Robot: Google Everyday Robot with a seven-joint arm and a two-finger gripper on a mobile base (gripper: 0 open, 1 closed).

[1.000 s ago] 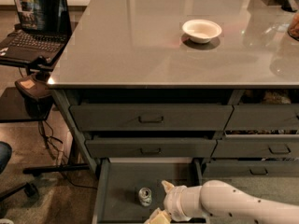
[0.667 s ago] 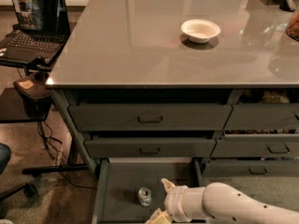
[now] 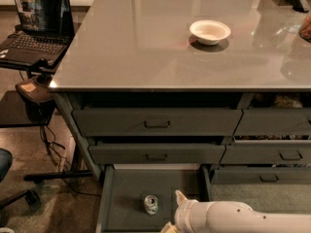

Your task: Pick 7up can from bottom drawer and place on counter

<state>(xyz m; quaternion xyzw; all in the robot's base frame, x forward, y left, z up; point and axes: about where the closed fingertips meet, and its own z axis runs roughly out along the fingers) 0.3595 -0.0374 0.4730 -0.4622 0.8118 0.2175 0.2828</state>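
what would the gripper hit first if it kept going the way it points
Probably the 7up can, upright in the bottom drawer just left of the gripper, though depth is unclear.

Glossy grey counter (image 3: 146, 47), matt dark bottom drawer (image 3: 126, 193), shiny metal-topped 7up can (image 3: 151, 204), smooth pale gripper (image 3: 173, 211) just beside it

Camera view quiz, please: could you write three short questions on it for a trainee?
1. True or false: the 7up can stands in the open bottom drawer.
2. What sits on the counter? A) white bowl B) mug C) plate
3. The gripper is low over the drawer, at the picture's bottom edge. On which side of the can does it appear in the picture?
Key: 1 true; 2 A; 3 right.
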